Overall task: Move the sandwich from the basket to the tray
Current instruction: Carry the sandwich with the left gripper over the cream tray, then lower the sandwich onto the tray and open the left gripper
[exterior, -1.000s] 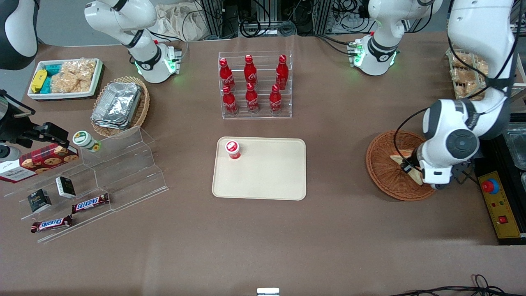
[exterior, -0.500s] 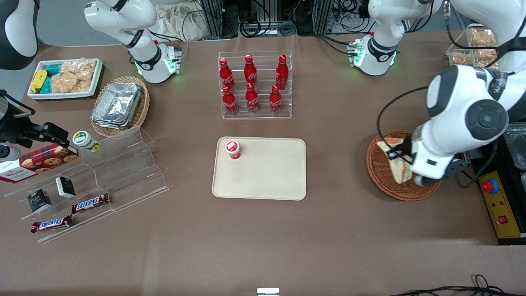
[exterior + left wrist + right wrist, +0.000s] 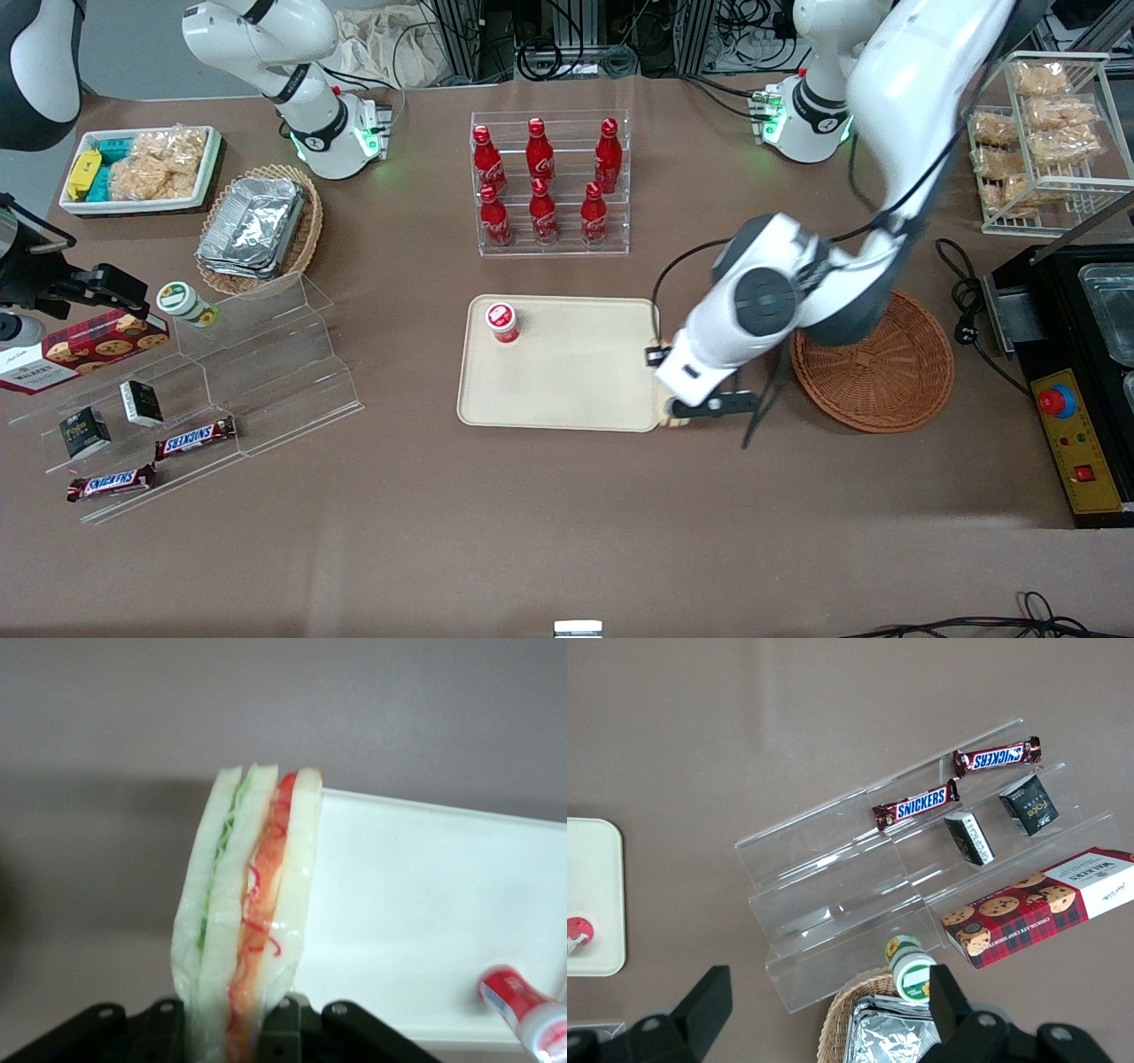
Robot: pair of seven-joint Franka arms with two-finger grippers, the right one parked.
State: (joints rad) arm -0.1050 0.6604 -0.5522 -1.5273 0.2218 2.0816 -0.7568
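My left gripper (image 3: pixel 706 407) hangs over the tray's (image 3: pixel 576 390) corner nearest the basket (image 3: pixel 873 372), at the edge toward the front camera. It is shut on the sandwich (image 3: pixel 252 904), a wrapped wedge of white bread with orange-red and green filling, held upright between the fingers (image 3: pixel 283 1028). In the front view the wrist hides almost all of the sandwich. The round reddish-brown wicker basket holds nothing. The beige tray also shows in the left wrist view (image 3: pixel 416 895) just beside the sandwich.
A small red-capped bottle (image 3: pixel 502 322) stands on the tray, at the corner toward the parked arm. A clear rack of red bottles (image 3: pixel 549 186) stands farther from the camera than the tray. A black box with a red button (image 3: pixel 1076 443) lies past the basket.
The gripper lifted the sandwich out of the basket and carried it sideways to the tray's near corner. The basket is now empty.
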